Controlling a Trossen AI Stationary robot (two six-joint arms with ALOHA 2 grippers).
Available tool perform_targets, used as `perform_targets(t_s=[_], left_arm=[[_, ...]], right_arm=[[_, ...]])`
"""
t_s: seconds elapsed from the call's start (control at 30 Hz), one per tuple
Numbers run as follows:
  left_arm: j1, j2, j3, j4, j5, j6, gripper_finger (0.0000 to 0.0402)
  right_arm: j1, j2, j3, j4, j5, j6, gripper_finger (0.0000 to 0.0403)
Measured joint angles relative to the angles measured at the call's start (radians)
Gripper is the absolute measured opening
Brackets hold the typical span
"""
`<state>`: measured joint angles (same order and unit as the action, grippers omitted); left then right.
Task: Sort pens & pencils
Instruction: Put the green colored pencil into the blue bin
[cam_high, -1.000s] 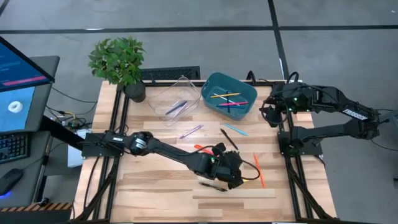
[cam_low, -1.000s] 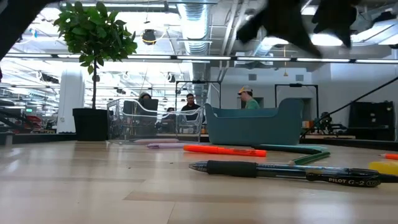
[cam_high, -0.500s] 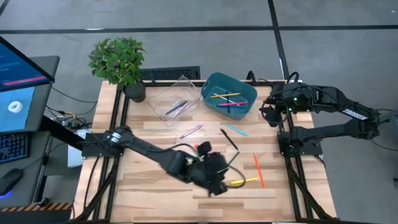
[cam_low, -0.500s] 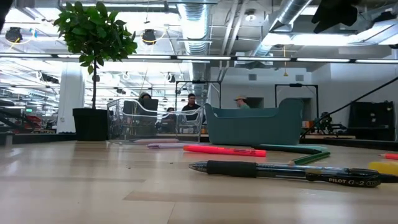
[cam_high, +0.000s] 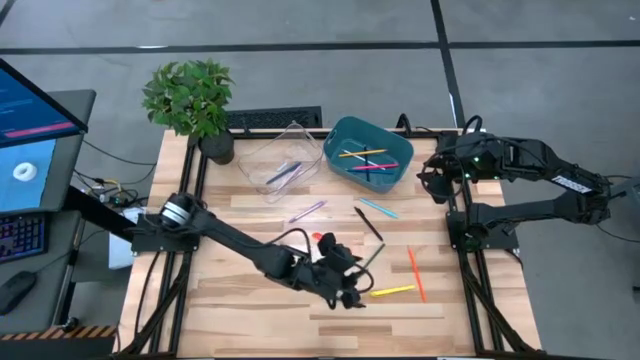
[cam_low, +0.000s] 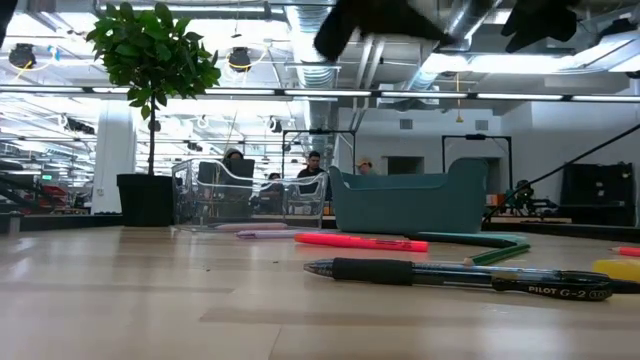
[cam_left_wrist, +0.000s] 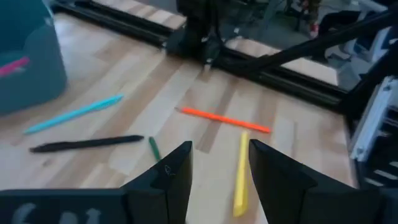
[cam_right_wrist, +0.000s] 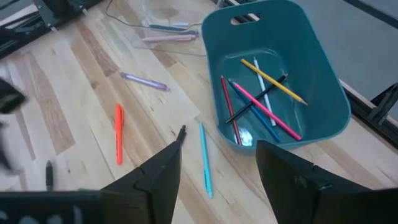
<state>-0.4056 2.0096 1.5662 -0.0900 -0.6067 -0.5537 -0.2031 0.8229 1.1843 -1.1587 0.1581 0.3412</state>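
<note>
My left hand (cam_left_wrist: 219, 163) hovers well above the middle of the tabletop (cam_high: 240, 310), fingers parted and holding nothing; just beyond them lie a yellow pen (cam_left_wrist: 240, 174), an orange pen (cam_left_wrist: 224, 119), a black pen (cam_left_wrist: 87, 144) and a teal pen (cam_left_wrist: 73, 114). My right hand (cam_right_wrist: 217, 158) waits at the tabletop's right edge — fingers apart, empty — looking toward the teal bin (cam_right_wrist: 323, 93), where several pencils (cam_right_wrist: 261, 102) already rest. A clear tray (cam_high: 277, 157) beside the bin holds a few pens.
</note>
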Motion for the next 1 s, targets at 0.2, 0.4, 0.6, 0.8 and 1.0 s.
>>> perform_targets(t_s=[0.2, 0.4, 0.6, 0.8, 1.0], left_arm=[[0.042, 0.068, -0.054, 0.136, -0.053, -0.066, 0.0149], [0.053, 0.119, -0.054, 0.145, 0.044, -0.099, 0.0149], [0.053, 0.120, -0.055, 0.141, -0.065, -0.055, 0.0149], [0.060, 0.161, -0.057, 0.177, -0.092, -0.011, 0.0149], [0.068, 0.253, -0.044, 0.242, -0.043, -0.029, 0.0149]], right_arm=[[0.000, -0.001, 0.000, 0.018, 0.000, 0.012, 0.0228], [0.000, 0.000, 0.000, 0.045, 0.000, 0.019, 0.0228], [0.000, 0.000, 0.000, 0.045, 0.000, 0.045, 0.0227], [0.000, 0.000, 0.000, 0.045, 0.000, 0.053, 0.0228], [0.000, -0.001, 0.000, 0.041, 0.000, 0.053, 0.0227]])
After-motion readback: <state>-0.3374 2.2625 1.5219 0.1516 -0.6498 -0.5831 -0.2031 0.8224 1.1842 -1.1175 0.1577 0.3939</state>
